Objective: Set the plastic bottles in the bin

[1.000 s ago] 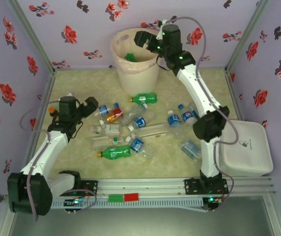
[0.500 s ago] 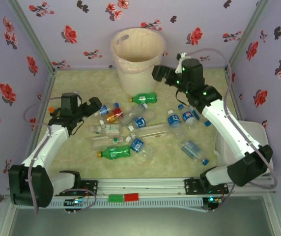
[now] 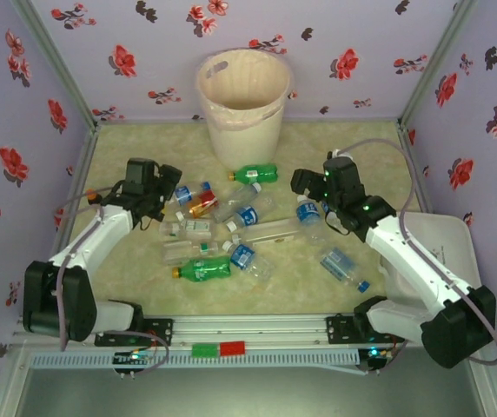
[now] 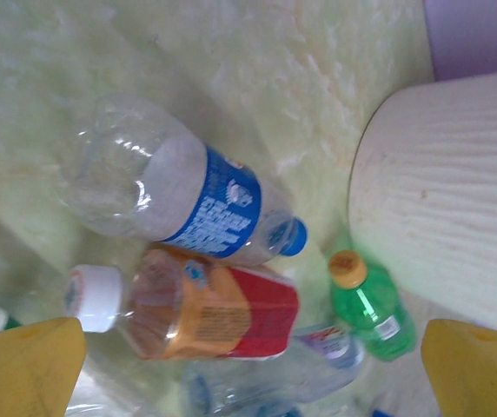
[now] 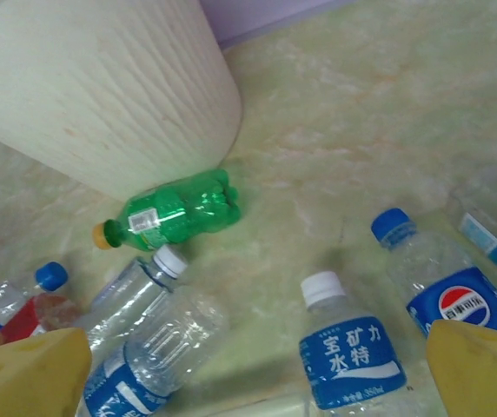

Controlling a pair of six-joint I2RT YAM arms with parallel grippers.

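Bottles (image 3: 245, 215) lie scattered between and beneath both claws, the left claw (image 3: 168, 182) spread wide, empty, above an amber bottle (image 4: 205, 317), the right claw (image 3: 305, 182) likewise spread and empty, the bin (image 3: 247, 139) upright beyond both, a green bottle (image 3: 255, 174) at its foot.

Floral lilac walls (image 3: 144, 52); pale marbled tabletop (image 3: 144, 148).
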